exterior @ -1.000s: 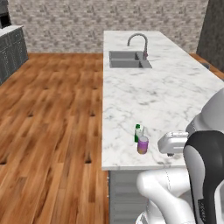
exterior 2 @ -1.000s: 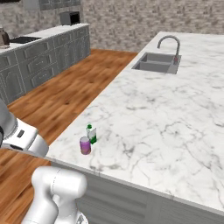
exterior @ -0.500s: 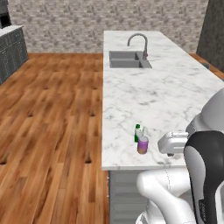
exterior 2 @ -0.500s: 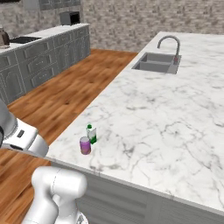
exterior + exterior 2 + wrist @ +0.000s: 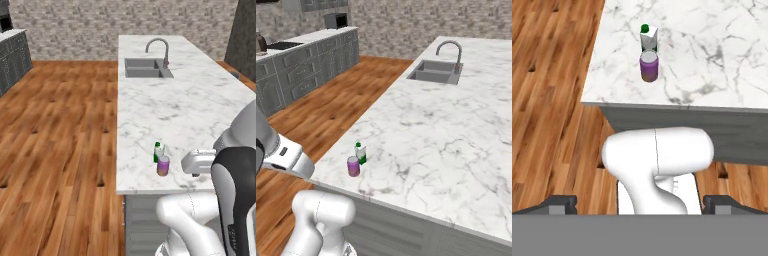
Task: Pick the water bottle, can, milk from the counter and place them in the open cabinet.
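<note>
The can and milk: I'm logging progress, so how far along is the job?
Only the water bottle looks done. The can and the milk stand side by side near the edge of the counter. Nothing is in hand: the gripper is open and back from the counter. All picking and placing of the can and the milk is left.

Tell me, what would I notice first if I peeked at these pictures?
Probably the big white marble counter stretching across the room above a warm wooden floor. Near its front edge stand two tiny things side by side: a purple can and a small green milk just behind it. At the far end sits a grey sink with a curved tap.
</note>
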